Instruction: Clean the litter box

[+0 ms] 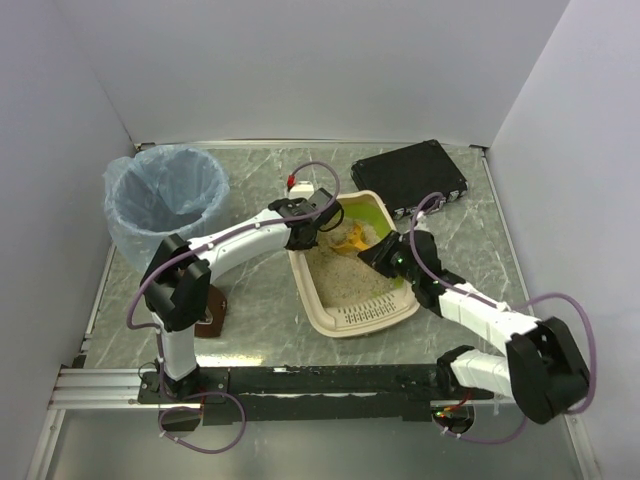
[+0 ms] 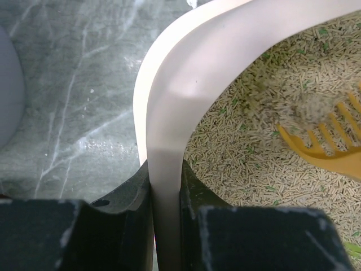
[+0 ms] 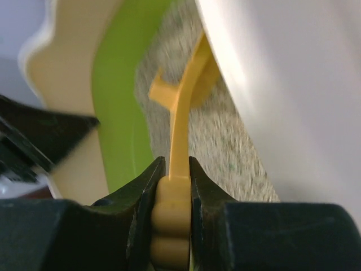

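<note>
Box point(image 1: 303, 282) sits flat on the table point(image 1: 260, 300), grille end toward my bases, litter point(image 1: 345, 268) spread inside.

My left claw point(image 1: 318, 215) is at the box's far left corner, pinched tight on the rim. One finger point(image 2: 127, 192) is outside the wall, the other inside above the litter.

My right claw point(image 1: 385, 255) hangs over the box's right wall, clamped narrow on the handle of the orange scoop point(image 1: 350, 238). The scoop head is in the box's far half, its tines point(image 2: 330, 141) low over the litter. Granules there are blurred, so contact cannot be told. The box's green wall point(image 3: 118, 107) shows left of the handle in the right wrist view.

Bin point(image 1: 165, 200) with a blue bag stands well apart, left of the box. Black case point(image 1: 412, 175) lies just beyond the box's far right corner; touching or not, I cannot tell.
</note>
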Motion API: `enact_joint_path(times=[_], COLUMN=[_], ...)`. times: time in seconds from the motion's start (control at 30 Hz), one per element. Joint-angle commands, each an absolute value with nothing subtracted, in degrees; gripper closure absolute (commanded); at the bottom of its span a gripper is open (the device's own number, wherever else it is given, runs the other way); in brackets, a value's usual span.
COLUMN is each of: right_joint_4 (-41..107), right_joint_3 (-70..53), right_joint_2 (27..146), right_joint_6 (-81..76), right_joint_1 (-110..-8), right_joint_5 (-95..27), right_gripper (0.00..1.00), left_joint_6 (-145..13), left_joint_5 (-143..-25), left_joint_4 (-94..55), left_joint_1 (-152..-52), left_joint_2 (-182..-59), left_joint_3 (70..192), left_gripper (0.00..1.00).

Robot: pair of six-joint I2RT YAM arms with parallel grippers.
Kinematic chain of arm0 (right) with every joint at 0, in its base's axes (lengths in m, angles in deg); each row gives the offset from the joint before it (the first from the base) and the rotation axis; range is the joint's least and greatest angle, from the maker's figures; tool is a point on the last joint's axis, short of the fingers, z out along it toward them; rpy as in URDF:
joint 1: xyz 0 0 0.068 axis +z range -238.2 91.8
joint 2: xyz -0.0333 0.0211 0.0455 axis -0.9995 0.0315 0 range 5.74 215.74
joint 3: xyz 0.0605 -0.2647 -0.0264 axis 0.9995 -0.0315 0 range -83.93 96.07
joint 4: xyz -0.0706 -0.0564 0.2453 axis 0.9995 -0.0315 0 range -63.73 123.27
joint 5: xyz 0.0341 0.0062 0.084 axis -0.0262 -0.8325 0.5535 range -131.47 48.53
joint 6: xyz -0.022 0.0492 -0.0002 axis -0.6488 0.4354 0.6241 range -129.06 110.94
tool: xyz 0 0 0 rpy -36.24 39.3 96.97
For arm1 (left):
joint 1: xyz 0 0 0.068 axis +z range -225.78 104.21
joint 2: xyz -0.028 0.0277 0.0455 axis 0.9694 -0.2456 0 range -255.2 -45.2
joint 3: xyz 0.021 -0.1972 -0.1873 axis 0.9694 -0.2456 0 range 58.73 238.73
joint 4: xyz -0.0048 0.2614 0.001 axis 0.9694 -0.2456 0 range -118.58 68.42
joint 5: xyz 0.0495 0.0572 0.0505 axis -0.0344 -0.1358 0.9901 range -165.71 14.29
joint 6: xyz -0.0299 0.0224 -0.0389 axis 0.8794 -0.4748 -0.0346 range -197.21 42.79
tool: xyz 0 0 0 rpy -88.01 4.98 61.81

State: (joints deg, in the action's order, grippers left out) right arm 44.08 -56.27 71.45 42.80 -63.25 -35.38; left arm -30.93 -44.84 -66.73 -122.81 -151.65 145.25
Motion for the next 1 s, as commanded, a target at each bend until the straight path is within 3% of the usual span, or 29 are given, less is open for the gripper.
enact_joint_path(times=[0.0,0.4,0.7,0.97], right_joint_4=[57.9,72.1,70.4,87.6], right_joint_3=[-60.4,-68.6,-72.7,-77.2], right_joint_2=[77.3,74.6,66.1,69.1], right_joint_6=[47.5,51.0,53.3,60.5], right_joint_1=[-62.6,-63.1,-66.2,-69.9], right_joint_5=[-25.8,-24.2,-25.1,-15.8], right_gripper=[1.00,1.00,1.00,1.00], left_joint_6=[-31.1,-31.3,-30.1,-31.6], left_joint_5=[-46.6,-34.1,-34.2,-33.6], left_joint_4=[-59.6,-61.8,-60.5,-59.7], left_joint_1=[-124.8,-123.3,-119.8,-118.9], left_joint_2=[-149.4,-149.5,-147.6,-147.5], left_joint_3=[148.8,153.5,148.9,149.1], left_gripper=[0.99,0.99,0.99,0.99])
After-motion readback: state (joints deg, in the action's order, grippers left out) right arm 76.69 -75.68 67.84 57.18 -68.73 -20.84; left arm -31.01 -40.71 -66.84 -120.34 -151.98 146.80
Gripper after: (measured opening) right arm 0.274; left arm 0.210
